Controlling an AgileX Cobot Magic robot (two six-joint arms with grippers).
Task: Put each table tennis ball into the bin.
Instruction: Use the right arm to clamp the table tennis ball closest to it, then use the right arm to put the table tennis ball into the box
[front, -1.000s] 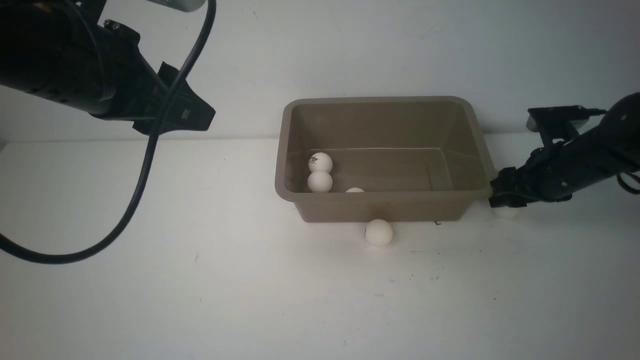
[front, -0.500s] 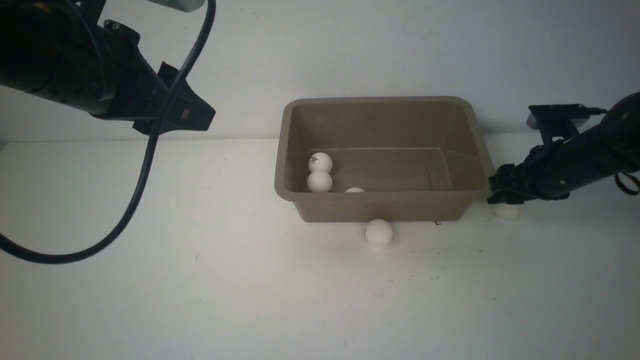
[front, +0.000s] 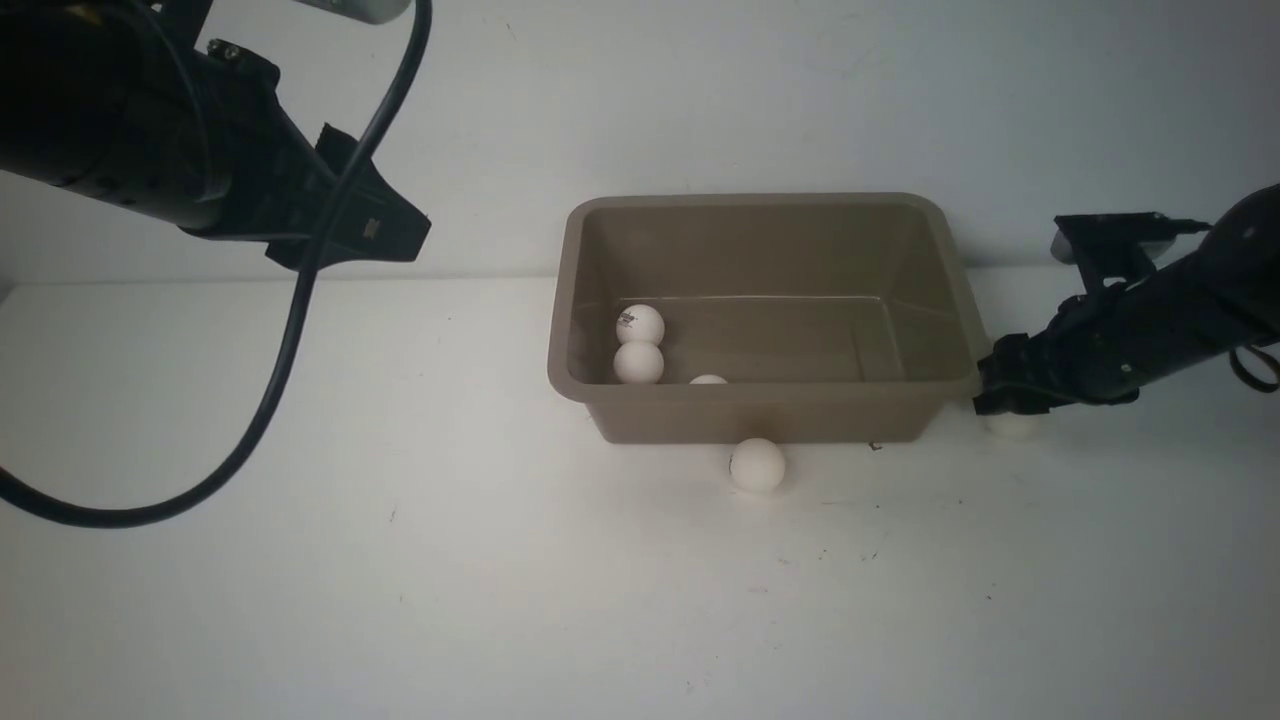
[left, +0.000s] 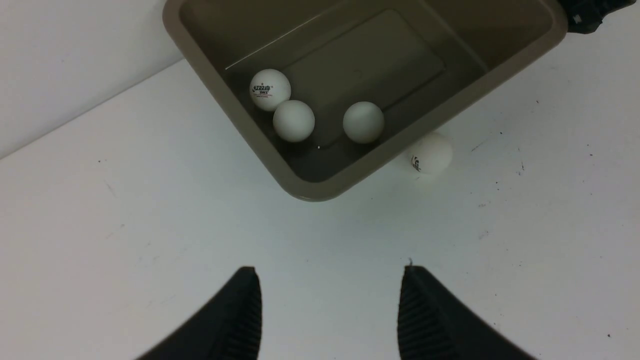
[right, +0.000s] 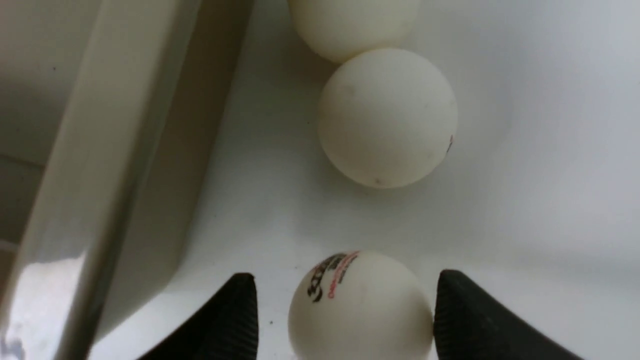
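The taupe bin (front: 760, 200) stands at the middle back, with three table tennis balls in it (front: 640, 325) (front: 639, 363) (front: 708, 380). One more ball (front: 757, 465) lies on the table against the bin's front wall. My right gripper (front: 1000, 395) is low by the bin's right end, open around a logo ball (right: 360, 305) that rests on the table between its fingers. Two more balls (right: 387, 117) (right: 352, 25) lie just beyond it beside the bin wall (right: 100, 150). My left gripper (front: 400, 235) hangs high at the left, open and empty (left: 330, 272).
A thick black cable (front: 290, 340) loops down from the left arm over the left part of the white table (front: 500, 600). A pale wall (front: 800, 90) rises right behind the bin.
The right gripper has barely moved. The left arm and the balls in the bin have not moved.
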